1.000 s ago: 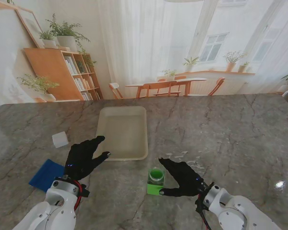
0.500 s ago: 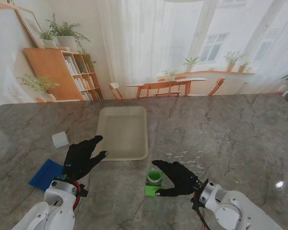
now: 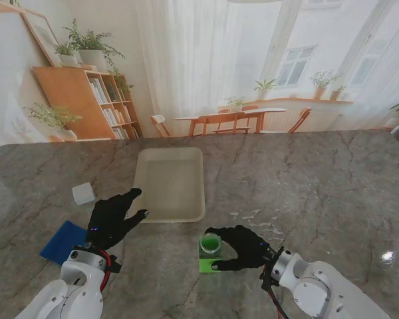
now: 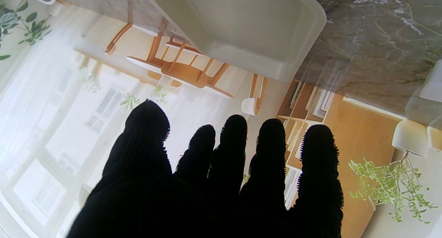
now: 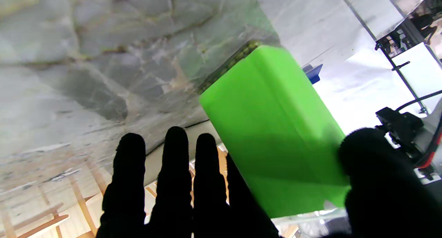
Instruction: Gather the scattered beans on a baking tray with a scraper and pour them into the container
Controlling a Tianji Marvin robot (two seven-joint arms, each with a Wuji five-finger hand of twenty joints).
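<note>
While my right hand [image 3: 243,247] closes thumb and fingers on the green container [image 3: 211,253], my left hand [image 3: 112,219] hovers wide, holding nothing, by the tray [image 3: 170,183]. Scraper [image 3: 64,242] lies untouched; gathering and pouring remain, I judge.

The pale specks on the table are marks, not beans.

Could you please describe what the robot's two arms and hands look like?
Both arms are glossy white rounded shells. The left hand and right hand are five-fingered, covered in black knit gloves. Red and black cables run at each wrist.
</note>
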